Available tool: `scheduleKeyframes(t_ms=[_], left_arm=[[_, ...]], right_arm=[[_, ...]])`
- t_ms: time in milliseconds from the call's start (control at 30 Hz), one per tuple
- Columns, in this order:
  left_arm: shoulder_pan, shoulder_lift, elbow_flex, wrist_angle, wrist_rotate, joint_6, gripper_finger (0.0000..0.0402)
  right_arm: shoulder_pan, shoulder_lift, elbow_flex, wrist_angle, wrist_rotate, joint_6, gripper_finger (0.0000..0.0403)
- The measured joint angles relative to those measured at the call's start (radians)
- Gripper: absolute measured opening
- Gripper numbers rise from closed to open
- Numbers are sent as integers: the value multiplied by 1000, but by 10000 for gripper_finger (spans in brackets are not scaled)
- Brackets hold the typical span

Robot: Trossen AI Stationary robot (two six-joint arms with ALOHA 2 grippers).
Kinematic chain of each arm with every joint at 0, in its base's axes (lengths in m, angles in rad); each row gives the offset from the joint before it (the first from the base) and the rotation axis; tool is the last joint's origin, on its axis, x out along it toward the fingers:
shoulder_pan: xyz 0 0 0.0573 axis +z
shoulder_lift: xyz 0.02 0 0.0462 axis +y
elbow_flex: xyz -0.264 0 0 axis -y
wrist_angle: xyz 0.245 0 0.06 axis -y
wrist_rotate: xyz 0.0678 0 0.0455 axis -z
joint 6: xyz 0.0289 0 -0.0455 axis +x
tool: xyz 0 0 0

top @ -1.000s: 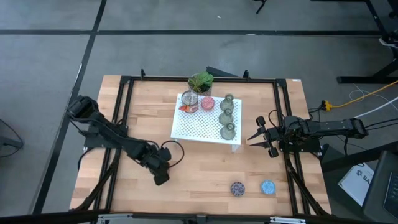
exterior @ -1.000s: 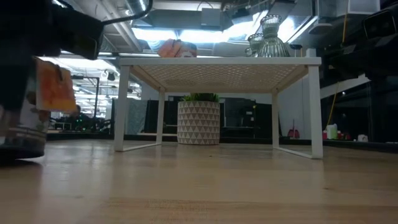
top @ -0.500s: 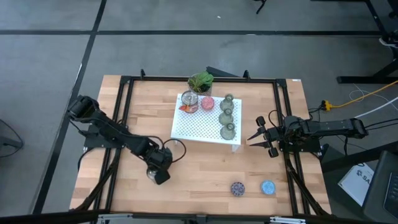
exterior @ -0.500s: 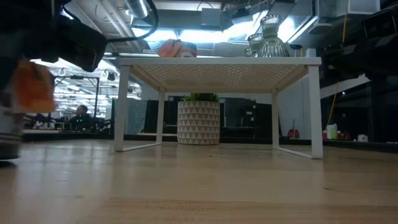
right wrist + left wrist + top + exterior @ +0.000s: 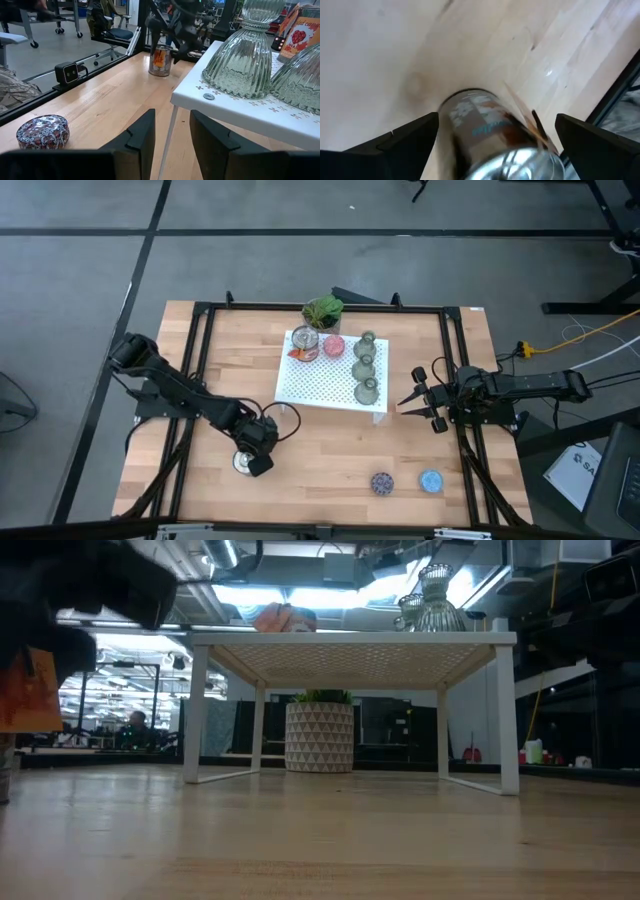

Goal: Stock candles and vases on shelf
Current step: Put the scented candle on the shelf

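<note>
Wooden bench (image 5: 320, 450) boards carry the white shelf (image 5: 315, 385) near the back edge, with a potted plant (image 5: 322, 311) just behind it. On the shelf stand one tin candle (image 5: 304, 343), a pink candle (image 5: 333, 346) and three vases (image 5: 367, 365) in a row along its right side.

What has changed is at the front-left. The left gripper (image 5: 254, 462) has risen slightly, and the second tin (image 5: 241, 463), hidden under it a second ago, now shows beside it on the boards. In the low view this tin has slid almost out of sight at the side. The jaws have spread to their widest; in the left wrist view the tin stands between the two fingers (image 5: 405, 142) with a clear gap on each side, so nothing is clamped.

By the look of it, this tin has ended up farther from the shelf, not nearer, and it needs a fresh grip before it can be stocked.

The right gripper (image 5: 425, 402) waits just off the shelf's right edge, its fingers a narrow gap apart and holding nothing. A dark candle (image 5: 382, 482) and a blue candle (image 5: 431, 480) lie near the front edge, not yet stocked.
</note>
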Motion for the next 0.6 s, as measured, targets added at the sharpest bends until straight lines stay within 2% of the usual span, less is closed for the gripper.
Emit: scheduleKeyframes(t_ms=[267, 433, 600], left_arm=[[-28, 0, 176, -311, -80, 37, 397], [-105, 0, 209, -342, -90, -37, 397], [-195, 0, 213, -356, -174, -123, 397]], right_arm=[[0, 0, 0, 0, 0, 0, 124], [0, 0, 0, 0, 0, 0, 124], [0, 0, 0, 0, 0, 0, 124]])
